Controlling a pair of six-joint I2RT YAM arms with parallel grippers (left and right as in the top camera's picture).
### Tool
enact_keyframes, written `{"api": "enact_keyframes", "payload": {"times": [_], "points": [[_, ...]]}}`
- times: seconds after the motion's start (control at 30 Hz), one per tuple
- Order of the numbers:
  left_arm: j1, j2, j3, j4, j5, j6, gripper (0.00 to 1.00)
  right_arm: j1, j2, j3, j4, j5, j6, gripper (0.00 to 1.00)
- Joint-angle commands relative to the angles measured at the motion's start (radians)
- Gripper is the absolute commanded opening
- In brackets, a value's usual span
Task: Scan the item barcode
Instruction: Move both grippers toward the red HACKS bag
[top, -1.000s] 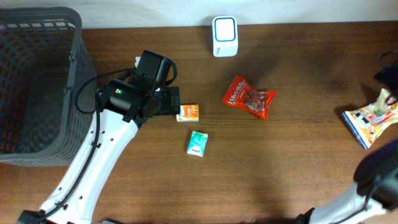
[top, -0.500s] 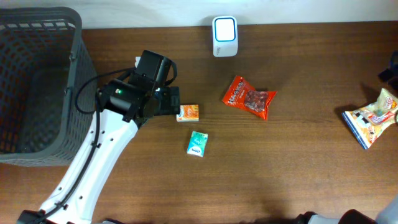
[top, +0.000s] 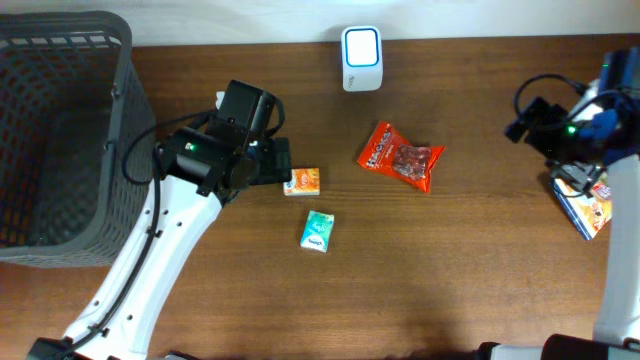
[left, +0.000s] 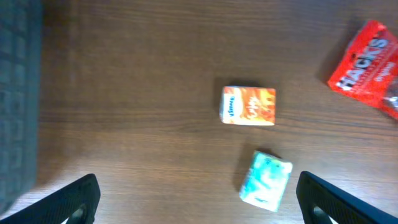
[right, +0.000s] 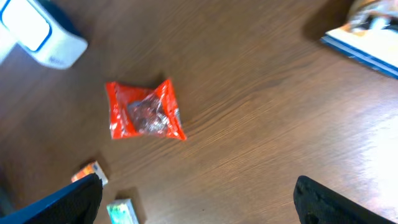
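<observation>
The left fingers stand spread wide apart with nothing between them, poised above the brown wooden table close to the left of a small orange box. That box lies flat on the table, and in the left wrist view it sits between the two finger tips and further out. A teal packet lies just below the orange box, apart from it and slightly tilted. A red snack bag lies flat to the right of both, near the middle of the table. A white scanner with a blue-ringed face stands at the far edge of the table, above the red bag and apart from it. The right fingers are also spread wide and empty, held over the right side of the table, with the red snack bag and the scanner in their wrist view. A printed snack package lies by the right edge, partly under the right arm. A dark grey mesh basket fills the far left corner.
</observation>
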Motion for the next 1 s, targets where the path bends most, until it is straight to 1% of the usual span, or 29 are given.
{"api": "enact_keyframes", "payload": {"times": [0.0, 0.23, 0.37, 0.5, 0.67, 0.77, 0.83, 0.87, 0.9, 0.93, 0.97], "points": [[0.003, -0.006, 0.001, 0.006, 0.099, -0.034, 0.99, 0.056, 0.023, -0.007, 0.003, -0.017, -0.005, 0.98], [0.003, 0.023, 0.001, 0.014, 0.098, -0.034, 0.99, 0.159, 0.106, -0.008, 0.071, -0.024, 0.100, 0.98], [0.003, 0.062, 0.001, 0.014, 0.098, -0.034, 0.99, 0.186, 0.159, -0.008, 0.109, -0.029, 0.100, 0.99], [0.003, 0.108, 0.001, 0.031, 0.098, -0.034, 0.99, 0.199, 0.203, -0.008, 0.121, -0.084, 0.101, 0.99], [0.003, 0.150, 0.001, 0.048, 0.098, -0.034, 0.99, 0.238, 0.273, -0.008, 0.136, -0.082, 0.113, 1.00], [0.003, 0.159, 0.001, 0.054, 0.098, -0.034, 0.99, 0.259, 0.324, -0.008, 0.145, -0.055, 0.151, 1.00], [0.003, 0.160, 0.001, 0.063, 0.098, -0.034, 0.99, 0.264, 0.365, -0.008, 0.171, -0.050, 0.174, 0.96], [0.003, 0.160, 0.001, 0.068, 0.098, -0.034, 0.99, 0.263, 0.388, -0.008, 0.174, -0.049, 0.222, 0.89], [0.003, 0.160, 0.001, 0.071, 0.098, -0.034, 0.99, 0.263, 0.401, -0.008, 0.185, -0.051, 0.234, 0.87], [0.003, 0.160, 0.001, 0.074, 0.098, -0.034, 0.99, 0.264, 0.410, -0.008, 0.208, -0.048, 0.205, 0.87], [0.003, 0.160, 0.001, 0.077, 0.098, -0.034, 0.99, 0.266, 0.418, -0.008, 0.232, -0.045, 0.144, 0.87]]}}
